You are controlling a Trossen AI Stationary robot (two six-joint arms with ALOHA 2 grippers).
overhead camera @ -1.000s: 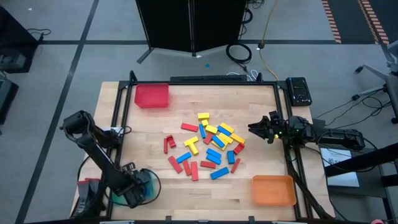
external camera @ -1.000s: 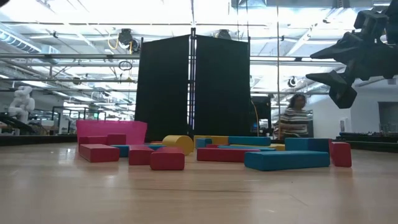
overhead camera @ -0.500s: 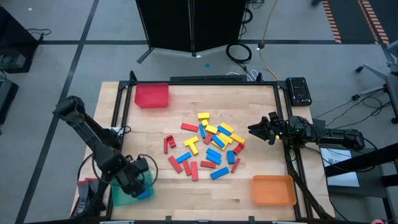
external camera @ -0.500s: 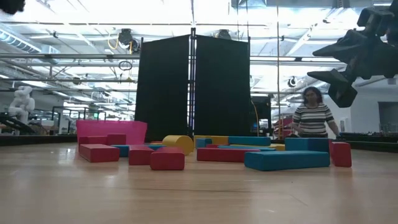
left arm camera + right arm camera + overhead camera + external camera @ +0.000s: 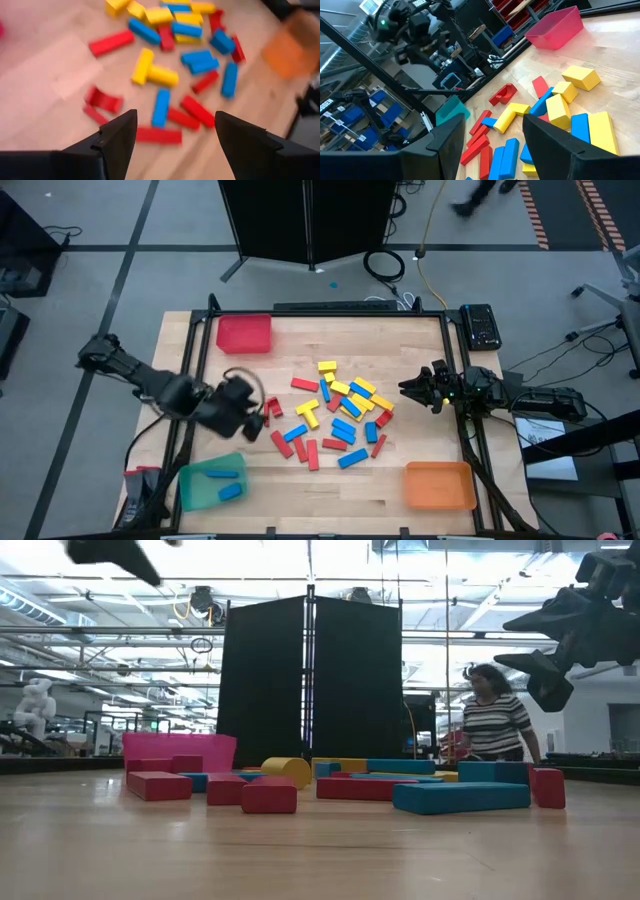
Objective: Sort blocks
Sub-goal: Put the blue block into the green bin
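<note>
The blocks (image 5: 335, 416) lie loose in a red, blue and yellow pile on the middle of the table, and show in the low view too (image 5: 400, 785). My left gripper (image 5: 250, 418) hovers open at the pile's left edge, above the red blocks (image 5: 102, 100), with nothing between its fingers (image 5: 175, 135). It shows at the top of the low view (image 5: 115, 552). My right gripper (image 5: 408, 388) waits open in the air at the pile's right edge (image 5: 492, 140) (image 5: 512, 645). Two blue blocks (image 5: 228, 483) lie in the green tray (image 5: 195, 485).
A red tray (image 5: 244, 333) sits at the far left corner and an orange tray (image 5: 438, 485) at the near right corner. A black device (image 5: 482, 325) rests by the far right corner. A person (image 5: 495, 725) walks in the room beyond the table.
My left gripper has risen from over the green tray at the near left corner. It has swung toward the far edge and the right, to the pile's left edge. The tray now shows uncovered, with two blue blocks in it. The right arm has kept still.
</note>
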